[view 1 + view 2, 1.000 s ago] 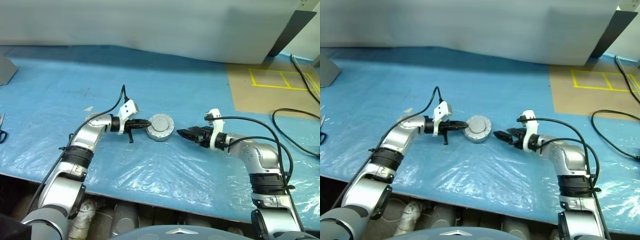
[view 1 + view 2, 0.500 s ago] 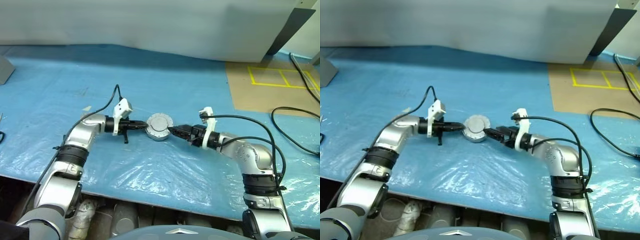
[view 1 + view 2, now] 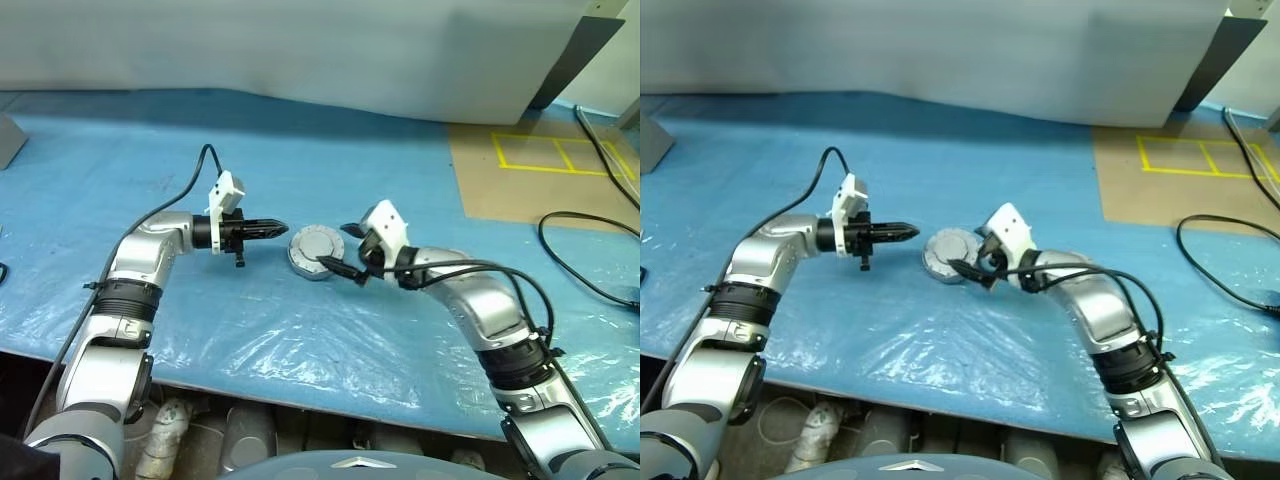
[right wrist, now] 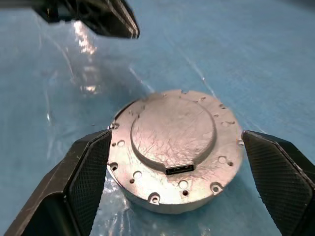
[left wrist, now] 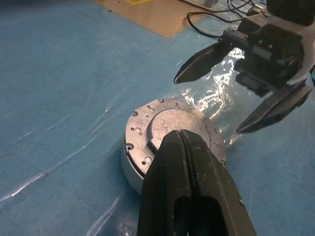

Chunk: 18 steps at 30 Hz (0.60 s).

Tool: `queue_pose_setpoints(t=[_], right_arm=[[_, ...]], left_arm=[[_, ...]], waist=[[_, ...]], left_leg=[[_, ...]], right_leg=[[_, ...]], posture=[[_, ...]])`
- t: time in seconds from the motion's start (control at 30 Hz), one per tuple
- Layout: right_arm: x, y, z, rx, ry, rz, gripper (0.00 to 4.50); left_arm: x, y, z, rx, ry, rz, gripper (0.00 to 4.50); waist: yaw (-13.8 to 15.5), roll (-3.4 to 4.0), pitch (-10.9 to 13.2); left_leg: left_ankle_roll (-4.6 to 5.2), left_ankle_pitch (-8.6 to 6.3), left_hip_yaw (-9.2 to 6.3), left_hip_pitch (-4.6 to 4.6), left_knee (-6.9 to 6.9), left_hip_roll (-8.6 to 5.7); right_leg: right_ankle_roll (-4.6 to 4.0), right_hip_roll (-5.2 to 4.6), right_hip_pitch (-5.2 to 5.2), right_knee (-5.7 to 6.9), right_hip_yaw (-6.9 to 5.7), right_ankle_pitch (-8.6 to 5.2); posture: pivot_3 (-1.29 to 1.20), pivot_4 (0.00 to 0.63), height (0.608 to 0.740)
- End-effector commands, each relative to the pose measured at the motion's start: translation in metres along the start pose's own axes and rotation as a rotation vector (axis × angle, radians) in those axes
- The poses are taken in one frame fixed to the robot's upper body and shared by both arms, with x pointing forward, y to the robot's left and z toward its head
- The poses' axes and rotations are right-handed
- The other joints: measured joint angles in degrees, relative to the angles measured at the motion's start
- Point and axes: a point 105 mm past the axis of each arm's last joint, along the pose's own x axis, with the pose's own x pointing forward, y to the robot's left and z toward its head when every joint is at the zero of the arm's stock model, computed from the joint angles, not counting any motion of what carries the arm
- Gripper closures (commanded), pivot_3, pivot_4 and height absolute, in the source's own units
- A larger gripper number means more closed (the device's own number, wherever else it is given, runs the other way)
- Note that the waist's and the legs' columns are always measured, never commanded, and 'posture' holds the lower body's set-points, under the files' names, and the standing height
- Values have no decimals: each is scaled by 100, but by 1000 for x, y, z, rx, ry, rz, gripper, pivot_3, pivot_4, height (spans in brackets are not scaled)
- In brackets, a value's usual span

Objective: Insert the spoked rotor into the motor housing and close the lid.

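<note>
Head view: one round silver lid (image 3: 313,250) lies on the blue plastic-covered counter (image 3: 400,170). The closed left end effector (image 3: 268,229) is at its 9 o'clock.

Right wrist view: two textured black fingers (image 4: 83,172) of the open right end effector (image 4: 179,184) flank the drilled metal disc.

surface: blue plastic-covered table (image 3: 300,330) | on it: closed motor housing (image 3: 315,250), black cable (image 3: 585,270)

Motor housing (image 4: 177,152) interior hidden under the lid (image 4: 173,132), spoked rotor unseen inside
</note>
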Motion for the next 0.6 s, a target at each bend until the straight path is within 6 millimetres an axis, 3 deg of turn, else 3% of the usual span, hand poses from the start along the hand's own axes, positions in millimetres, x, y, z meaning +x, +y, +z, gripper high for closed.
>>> queue_pose_setpoints(t=[0.03,0.33,0.53,0.6], right_arm=[[5,-1,21,-113,-67,21,40],[21,1,2,-191,-11,23,40],[21,-1,-5,-186,0,24,1563],[21,-2,-2,-177,-8,21,1564]], left_arm=[[1,-5,7,29,-15,-11,4500],[-2,-2,4,39,-6,29,4500],[-2,0,0,40,0,40,4500],[-2,0,0,41,0,41,4500]], waist=[[-1,-8,7],[-56,-15,12],[-97,-15,12],[-98,-15,12]], left_leg=[[0,0,-1,-3,0,0],[1,0,-5,-5,7,-1],[2,0,-7,0,15,0],[3,0,-8,1,18,0]], right_leg=[[0,1,-1,0,-1,0],[-1,6,0,7,-3,0],[-3,6,6,12,-3,0],[-14,6,8,12,-3,-7]], posture=[[0,150,740],[0,150,740],[0,150,740],[0,150,740]])
